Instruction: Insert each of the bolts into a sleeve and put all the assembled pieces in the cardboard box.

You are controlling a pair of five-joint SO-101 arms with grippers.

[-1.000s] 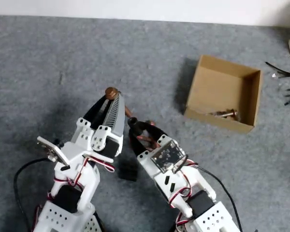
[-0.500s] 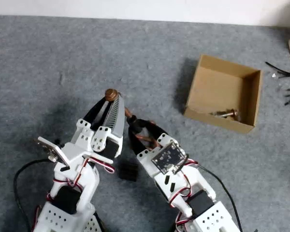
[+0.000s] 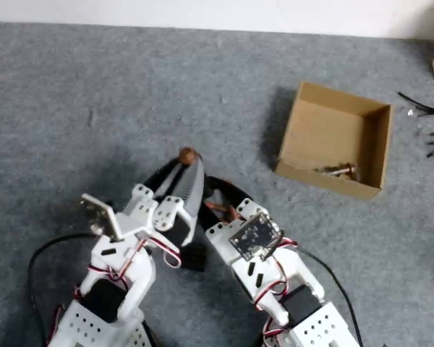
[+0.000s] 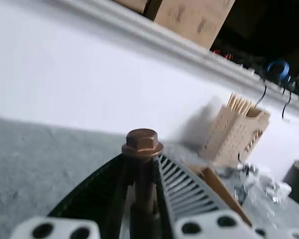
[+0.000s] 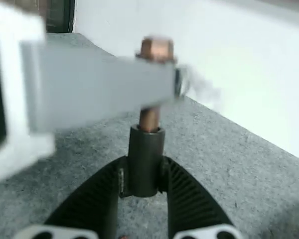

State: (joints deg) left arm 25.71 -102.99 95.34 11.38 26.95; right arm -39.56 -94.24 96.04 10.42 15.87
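Holding the bolt (image 4: 142,144) upright, head up, in the left claw (image 4: 142,163), near the middle of the frame. Holding the sleeve (image 5: 143,159) upright in the right claw (image 5: 143,173), right under it, tip at the mouth. Looks ready for a push straight down.

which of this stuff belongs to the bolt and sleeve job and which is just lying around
Job:
copper-coloured hex-head bolt in the left end effector
dark cylindrical sleeve in the right end effector
open brown cardboard box
assembled piece inside it

Lying about:
thin black pieces near the box
beige slotted holder of wooden sticks
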